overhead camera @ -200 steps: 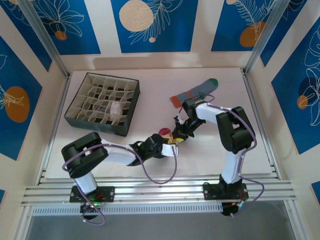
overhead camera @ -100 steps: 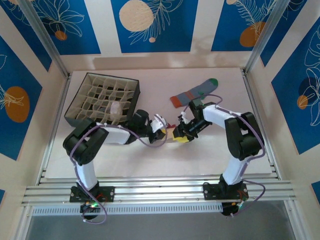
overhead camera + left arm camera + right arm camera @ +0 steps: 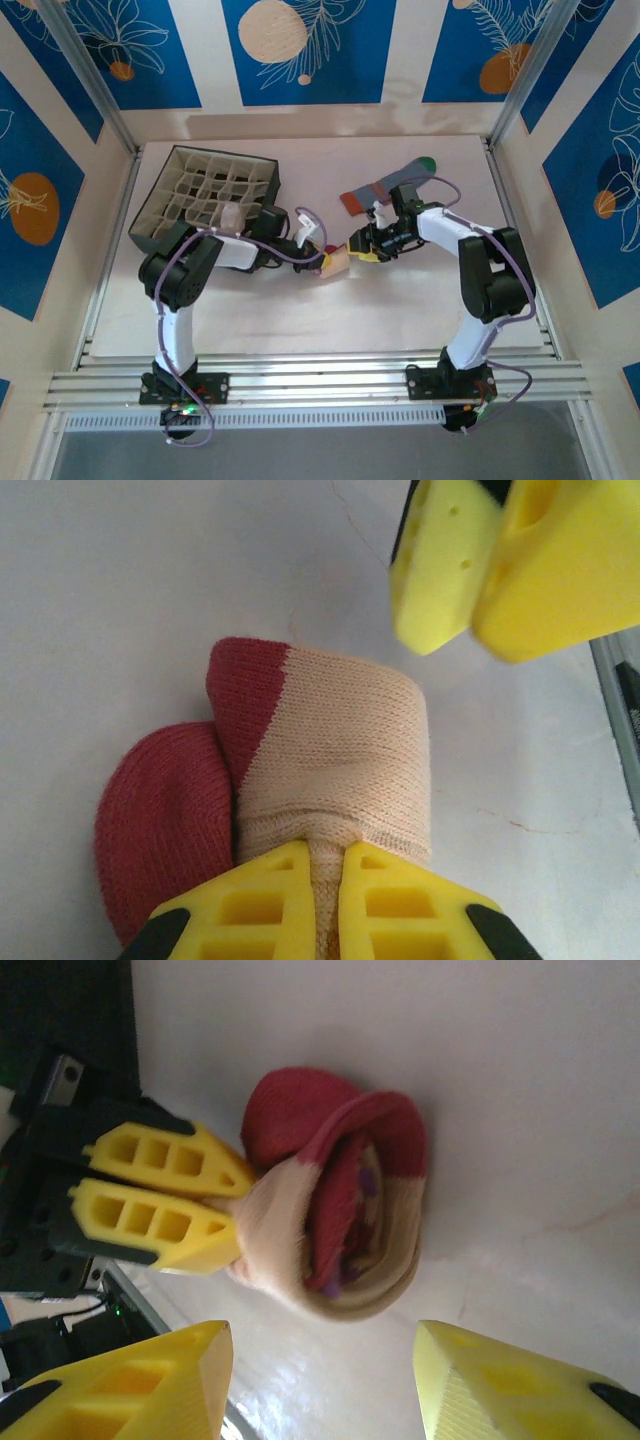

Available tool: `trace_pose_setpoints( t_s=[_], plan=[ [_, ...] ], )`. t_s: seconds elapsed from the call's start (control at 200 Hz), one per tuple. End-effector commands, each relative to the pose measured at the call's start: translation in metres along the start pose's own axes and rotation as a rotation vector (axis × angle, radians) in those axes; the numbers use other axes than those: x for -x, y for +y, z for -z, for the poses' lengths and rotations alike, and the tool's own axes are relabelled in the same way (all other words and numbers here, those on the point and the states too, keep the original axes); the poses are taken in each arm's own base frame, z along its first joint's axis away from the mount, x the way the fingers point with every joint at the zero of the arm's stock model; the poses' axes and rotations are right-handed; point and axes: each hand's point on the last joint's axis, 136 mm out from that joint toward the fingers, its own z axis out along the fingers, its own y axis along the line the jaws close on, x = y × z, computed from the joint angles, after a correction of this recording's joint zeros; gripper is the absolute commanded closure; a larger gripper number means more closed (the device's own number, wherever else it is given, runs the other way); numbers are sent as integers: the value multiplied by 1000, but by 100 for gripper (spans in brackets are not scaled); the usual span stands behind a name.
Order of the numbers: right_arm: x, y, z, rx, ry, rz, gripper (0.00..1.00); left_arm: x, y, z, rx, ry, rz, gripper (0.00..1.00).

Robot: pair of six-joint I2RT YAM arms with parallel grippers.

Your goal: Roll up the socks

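We log the peach sock (image 3: 340, 750) as knit cloth, matt and fuzzy, finely ribbed; its maroon parts are the same. Both the left gripper (image 3: 320, 852) and the right gripper (image 3: 322, 1332) are yellow plastic, matt, with moulded pockets. The table (image 3: 120, 580) is smooth and white, with a slight sheen and fine scratches. The rails (image 3: 320, 385) are brushed metal. The box dividers (image 3: 205, 195) look like card.

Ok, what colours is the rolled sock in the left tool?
The sock is peach with maroon patches; left wrist view shows it best.
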Motion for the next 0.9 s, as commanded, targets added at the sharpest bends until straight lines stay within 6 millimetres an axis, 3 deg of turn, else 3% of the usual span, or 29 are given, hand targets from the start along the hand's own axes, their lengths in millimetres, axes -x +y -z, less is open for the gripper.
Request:
trace_pose_setpoints(
  t_s=[0.0,0.28,0.515,0.73,0.895],
  plan=[
    [16,3,-11,40,-21,13,49,-90,29,0,110,221,303,95],
    [18,11,-41,87,33,74,48,-99,37,0,135,278,334,95],
    [5,-2,-59,81,97,56,51,-100,42,-6,128,306,354,95],
    [-17,-10,-62,68,140,42,70,-102,40,-13,118,313,363,97],
    [-36,-13,-51,50,130,37,86,-102,32,-19,115,308,351,97]
  ],
)
